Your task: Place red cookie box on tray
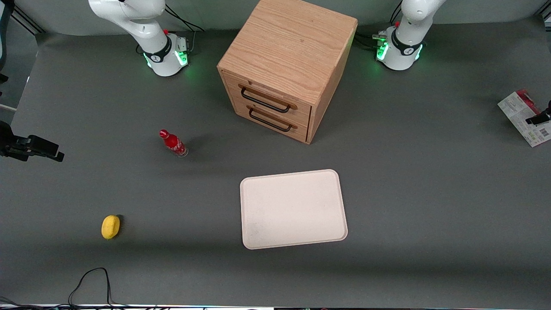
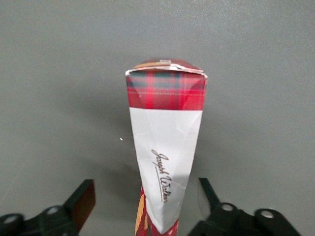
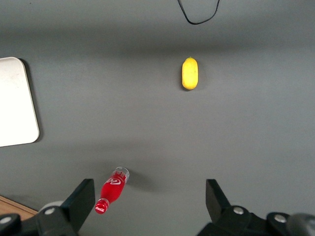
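At the working arm's end of the counter, the end effector straddles the red cookie box with fingers spread, apparently about to grasp; next, clamp, lift and carry to the tray.

glossy white arm, black joint band, green base lights, black end effector fingers, perhaps silver screws

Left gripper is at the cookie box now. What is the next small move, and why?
Probably close the fingers. In the left wrist view the gripper is open, with the red cookie box standing between its fingers, neither visibly touching it. The front view shows the box at the working arm's end of the table, well away from the tray, so it needs a firm hold before any lift.
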`<action>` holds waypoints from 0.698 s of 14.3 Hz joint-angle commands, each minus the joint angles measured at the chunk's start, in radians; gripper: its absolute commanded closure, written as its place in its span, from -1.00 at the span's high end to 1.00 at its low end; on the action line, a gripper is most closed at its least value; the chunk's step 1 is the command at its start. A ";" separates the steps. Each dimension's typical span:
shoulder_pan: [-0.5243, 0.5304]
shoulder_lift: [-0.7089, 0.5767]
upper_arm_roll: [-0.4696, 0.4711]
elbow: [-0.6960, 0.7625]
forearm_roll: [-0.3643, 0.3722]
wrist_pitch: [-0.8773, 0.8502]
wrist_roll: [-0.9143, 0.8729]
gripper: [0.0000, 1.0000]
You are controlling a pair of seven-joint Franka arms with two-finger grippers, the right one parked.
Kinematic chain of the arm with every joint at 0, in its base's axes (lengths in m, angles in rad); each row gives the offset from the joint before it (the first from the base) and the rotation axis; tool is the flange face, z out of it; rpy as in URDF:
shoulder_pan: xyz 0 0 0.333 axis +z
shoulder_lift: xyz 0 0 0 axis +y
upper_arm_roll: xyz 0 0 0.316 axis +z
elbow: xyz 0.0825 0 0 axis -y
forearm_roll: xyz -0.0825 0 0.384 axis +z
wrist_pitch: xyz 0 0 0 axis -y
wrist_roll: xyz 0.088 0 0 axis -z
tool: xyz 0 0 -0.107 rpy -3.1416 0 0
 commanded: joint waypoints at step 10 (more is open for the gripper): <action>-0.012 -0.047 -0.013 0.010 -0.003 -0.039 0.005 -1.00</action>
